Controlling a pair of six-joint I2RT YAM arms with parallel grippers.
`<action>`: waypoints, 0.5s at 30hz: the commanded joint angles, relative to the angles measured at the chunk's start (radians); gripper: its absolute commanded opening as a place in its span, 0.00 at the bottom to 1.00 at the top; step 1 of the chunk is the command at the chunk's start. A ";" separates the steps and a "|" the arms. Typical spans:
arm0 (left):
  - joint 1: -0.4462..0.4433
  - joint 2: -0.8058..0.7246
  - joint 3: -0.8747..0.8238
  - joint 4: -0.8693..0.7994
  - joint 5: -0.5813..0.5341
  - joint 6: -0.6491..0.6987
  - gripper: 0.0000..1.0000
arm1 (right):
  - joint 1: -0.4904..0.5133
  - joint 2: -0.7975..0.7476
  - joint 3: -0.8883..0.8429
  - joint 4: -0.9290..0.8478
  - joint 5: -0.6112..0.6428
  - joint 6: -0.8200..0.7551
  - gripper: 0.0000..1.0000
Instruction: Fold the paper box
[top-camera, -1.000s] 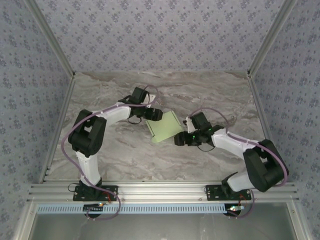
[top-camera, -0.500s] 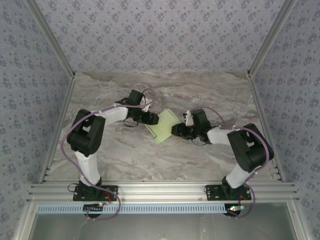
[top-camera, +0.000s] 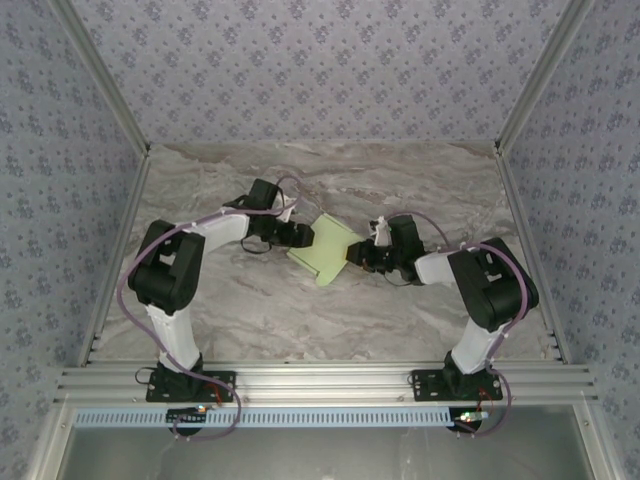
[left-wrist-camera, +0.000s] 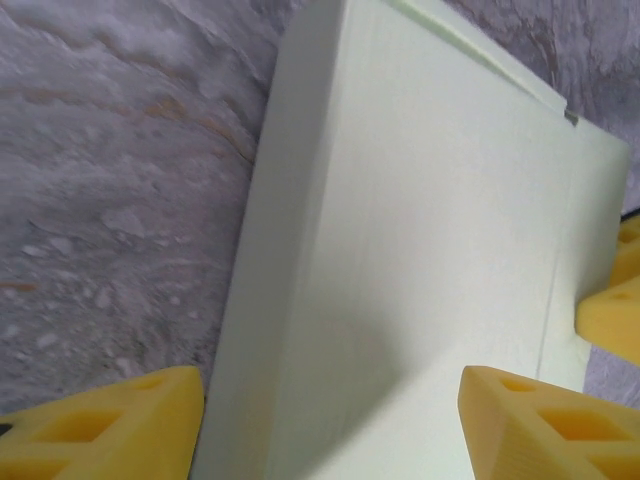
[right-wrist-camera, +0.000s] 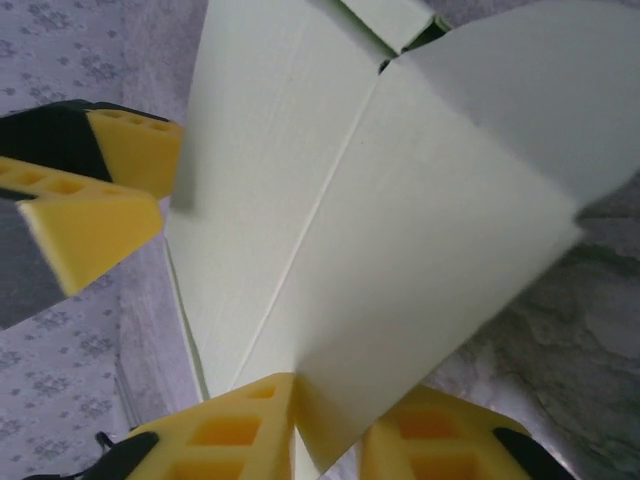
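Nearing completion: the paper box (top-camera: 325, 250) looks mostly formed; right hand (right-wrist-camera: 335, 400) is closing on its loose flap (right-wrist-camera: 450, 200), left hand (left-wrist-camera: 330, 400) spread open over it.

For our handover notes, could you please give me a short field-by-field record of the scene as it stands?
Surface: marble-patterned table
Object: pale green paper box, mid-table, between the two arms
Box state: body formed, one creased flap standing out
Left pincer: fingers either side of the box's near end; grip unclear
Right pincer: closing on the box's flap
Task state: folding not finished
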 joint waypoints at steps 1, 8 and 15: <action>0.006 0.047 0.038 -0.009 0.029 0.002 0.61 | -0.009 0.021 0.018 0.088 -0.021 0.049 0.17; 0.007 0.036 0.004 0.019 0.095 -0.026 0.44 | -0.009 -0.031 0.013 0.156 -0.025 0.089 0.07; 0.007 -0.012 -0.045 0.057 0.202 -0.082 0.42 | -0.009 -0.101 -0.004 0.182 -0.030 0.104 0.05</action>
